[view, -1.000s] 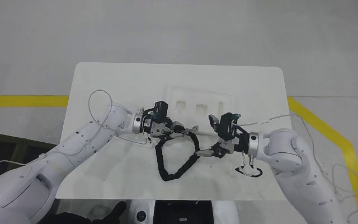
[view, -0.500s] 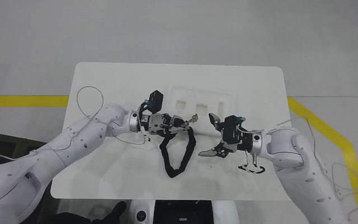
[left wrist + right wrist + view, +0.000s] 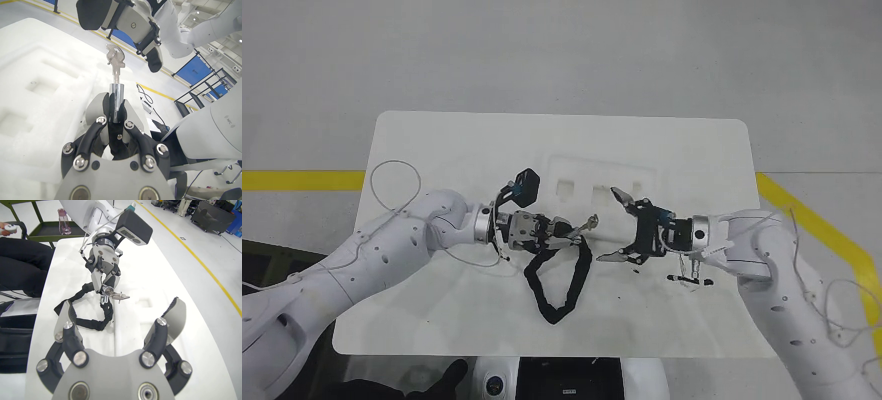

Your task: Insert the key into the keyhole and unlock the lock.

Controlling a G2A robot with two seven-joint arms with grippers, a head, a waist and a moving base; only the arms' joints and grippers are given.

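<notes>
Left fingers [image 3: 94, 108] closed on lock [image 3: 116, 92], gripping its chrome cylinder over middle of counter [image 3: 442, 150]. Key [image 3: 115, 58] seated in keyhole; its bow, with ring, sticks out toward 3 o'clock in top view. Right fingers [image 3: 175, 309] spread wide, holding nothing, near key at its 3 o'clock, apart from it. Black sleeved chain [image 3: 557, 285] loops from lock toward 6 o'clock, resting on counter. White foam tray [image 3: 592, 185] at 12 o'clock of lock.

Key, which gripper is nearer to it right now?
Left. The left gripper is shut on the lock, with the key sticking out of its keyhole. The right gripper is open, facing the key's head across a gap, not touching it.
</notes>
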